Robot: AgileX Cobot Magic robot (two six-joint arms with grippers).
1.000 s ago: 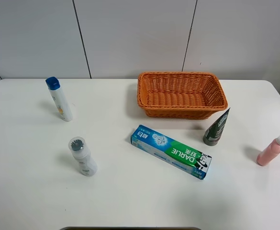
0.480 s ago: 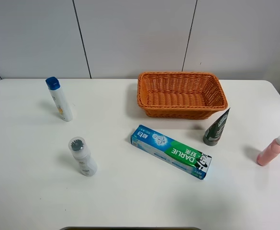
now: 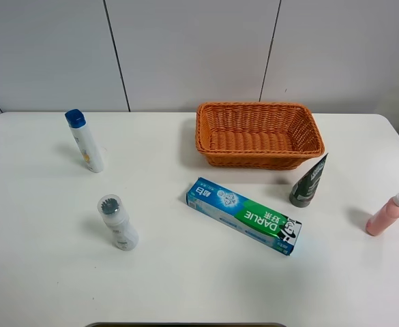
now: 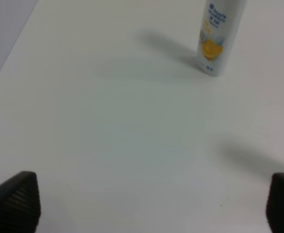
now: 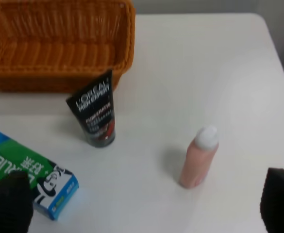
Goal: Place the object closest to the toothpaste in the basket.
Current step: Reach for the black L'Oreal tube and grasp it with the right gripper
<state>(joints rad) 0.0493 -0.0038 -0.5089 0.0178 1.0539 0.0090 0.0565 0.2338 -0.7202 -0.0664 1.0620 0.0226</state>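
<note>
The tube [image 3: 308, 182] is seen standing cap-down on the worktop [image 3: 185, 272], just beside the right end of the toothpaste [image 3: 243, 214] and near the front right corner of the basket [image 3: 254, 160]. A pink bottle [image 3: 387, 214] is set further right. A blue-capped bottle [image 3: 85, 141] and a grey-capped bottle [image 3: 117, 223] are placed on the left. The left pincer [image 4: 146, 204] and the right pincer [image 5: 144, 201] are both shown spread wide over the worktop.
</note>
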